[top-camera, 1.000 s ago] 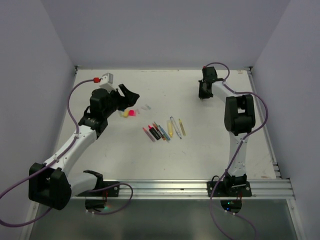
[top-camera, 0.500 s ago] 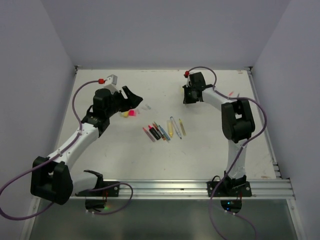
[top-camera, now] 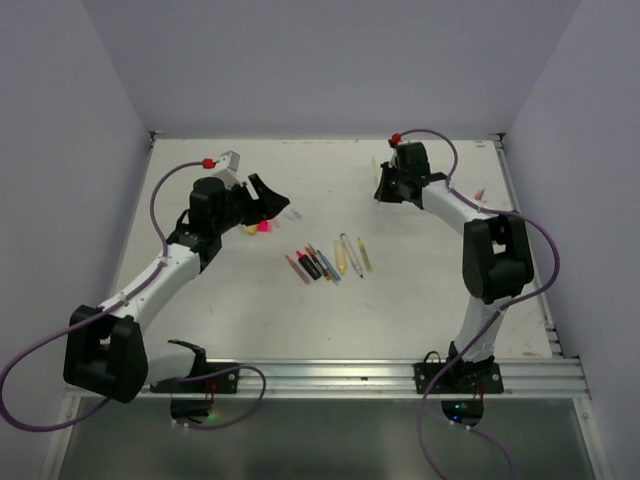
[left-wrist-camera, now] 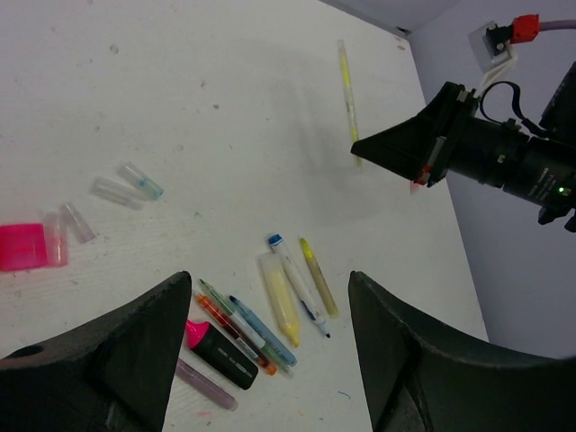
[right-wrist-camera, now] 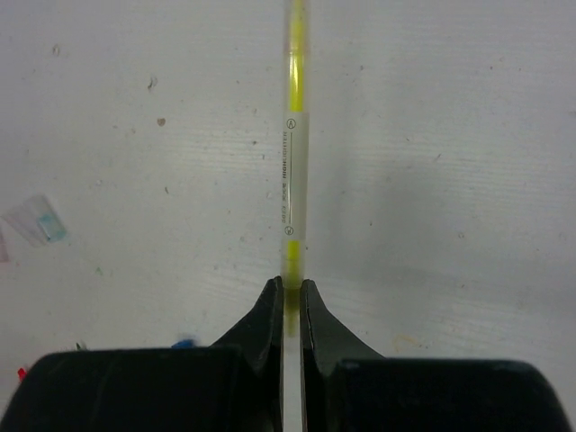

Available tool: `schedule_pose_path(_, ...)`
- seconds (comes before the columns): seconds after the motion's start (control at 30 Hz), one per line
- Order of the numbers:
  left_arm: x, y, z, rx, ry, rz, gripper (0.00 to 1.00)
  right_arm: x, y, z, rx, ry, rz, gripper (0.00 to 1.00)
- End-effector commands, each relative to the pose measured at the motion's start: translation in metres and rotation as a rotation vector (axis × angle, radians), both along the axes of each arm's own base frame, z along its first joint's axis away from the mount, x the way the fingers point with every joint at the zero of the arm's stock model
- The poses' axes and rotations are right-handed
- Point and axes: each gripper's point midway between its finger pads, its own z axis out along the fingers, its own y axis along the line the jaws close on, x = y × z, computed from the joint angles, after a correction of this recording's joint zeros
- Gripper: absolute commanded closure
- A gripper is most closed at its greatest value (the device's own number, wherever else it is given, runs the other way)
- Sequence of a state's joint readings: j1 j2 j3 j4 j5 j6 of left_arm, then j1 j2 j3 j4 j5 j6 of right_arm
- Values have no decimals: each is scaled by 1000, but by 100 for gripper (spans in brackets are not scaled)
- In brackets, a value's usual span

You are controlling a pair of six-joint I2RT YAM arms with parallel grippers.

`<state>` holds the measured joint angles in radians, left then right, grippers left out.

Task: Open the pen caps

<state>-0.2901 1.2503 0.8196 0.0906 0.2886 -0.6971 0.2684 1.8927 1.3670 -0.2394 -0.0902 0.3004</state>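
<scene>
Saw the right claw clamped on the end of a thin yellow pen over the far side of the table, the left claw wide apart near the loose caps; judged the pen light, stiff, slippery, best taken at mid-barrel.

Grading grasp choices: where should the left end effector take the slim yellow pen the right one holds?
Probably the free end, from opposite the right end effector, jaws across the barrel: the slim yellow pen juts straight out of that pinch, its far half bare.
</scene>
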Motion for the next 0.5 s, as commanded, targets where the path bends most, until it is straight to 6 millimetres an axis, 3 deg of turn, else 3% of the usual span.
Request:
schedule_pose_path(0.0, 4, -10, 10, -30, -18, -37, 27, 5, 16, 37, 58, -104, 1, 100)
schedule_pose_path(0.23, 5, -14, 8, -48, -1, -39, 27, -2, 23, 48, 97, -121, 1, 100)
schedule_pose_path(0.37, 4, -17, 6, -48, 6, -37, 27, 0, 7, 57, 86, -130, -42, 100)
schedule_pose_path(0.47, 6, -20, 4, -51, 15, -46, 27, -3, 8, 66, 93, -144, -34, 100)
